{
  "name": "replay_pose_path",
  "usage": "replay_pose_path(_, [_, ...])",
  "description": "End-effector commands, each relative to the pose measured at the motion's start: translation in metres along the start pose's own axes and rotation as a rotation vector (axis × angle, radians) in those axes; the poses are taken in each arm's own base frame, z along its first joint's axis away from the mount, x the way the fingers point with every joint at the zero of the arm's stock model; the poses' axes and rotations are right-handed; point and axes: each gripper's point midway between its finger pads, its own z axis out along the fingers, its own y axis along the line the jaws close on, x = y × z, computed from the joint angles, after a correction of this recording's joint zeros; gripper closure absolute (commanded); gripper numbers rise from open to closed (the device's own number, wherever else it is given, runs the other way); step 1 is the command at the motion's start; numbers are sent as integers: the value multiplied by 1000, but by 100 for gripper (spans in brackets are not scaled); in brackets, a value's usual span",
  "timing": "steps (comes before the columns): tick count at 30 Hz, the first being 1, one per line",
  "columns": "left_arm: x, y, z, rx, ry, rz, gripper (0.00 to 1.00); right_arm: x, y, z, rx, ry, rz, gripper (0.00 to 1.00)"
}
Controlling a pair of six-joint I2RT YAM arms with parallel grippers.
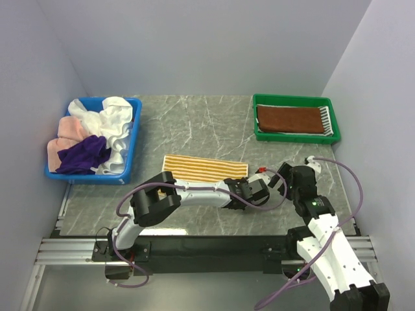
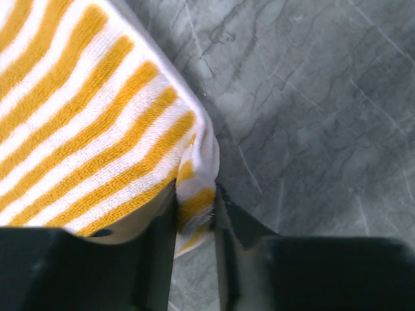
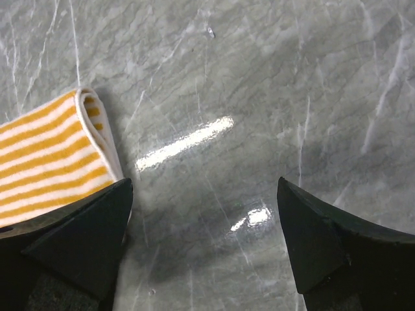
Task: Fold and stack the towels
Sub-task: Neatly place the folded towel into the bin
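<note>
Two robot arms at a marble table (image 1: 194, 123). L gripper (image 2: 196, 207) is clamped on a corner of the yellow towel (image 2: 84, 129), cloth bunched btwn its jaws. The rest lies flat, ahead and left of it. Prob. pinched there so that end can be lifted over for a fold. R gripper (image 3: 204, 188) hangs spread wide, holding nothing, w/ the towel's doubled edge just by its left finger. Far ahead of it, a brown towel (image 1: 288, 120) lies in a tray (image 1: 295, 98).

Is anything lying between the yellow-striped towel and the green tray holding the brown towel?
Nothing visible: only marble table between the yellow-striped towel and the green tray. The left gripper pinches the towel's corner.
</note>
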Motion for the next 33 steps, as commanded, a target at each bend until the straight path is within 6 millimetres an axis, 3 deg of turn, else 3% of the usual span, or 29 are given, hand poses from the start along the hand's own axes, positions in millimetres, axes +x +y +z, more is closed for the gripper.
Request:
replay_pose_path(1, [19,-21,3,81,23,21,77,-14,26,2,-110,-35,54,2])
replay_pose_path(6, [4,0,-6,93,-30,-77,94,-1,50,9,-227,48,67,3])
replay_pose_path(11, [-22,12,-27,135,-123,-162,96,20,89,19,-398,211,132,2])
replay_pose_path(16, [-31,19,-32,141,-148,-219,99,27,118,26,-529,291,204,1])
replay_pose_path(22, [-45,28,-41,139,-190,-263,99,48,129,39,-576,424,268,1])
replay_pose_path(29, [-57,34,-46,124,-223,-313,99,83,123,60,-530,562,361,2])
replay_pose_path(33, [-60,32,-44,129,-222,-330,99,90,130,64,-544,585,382,6])
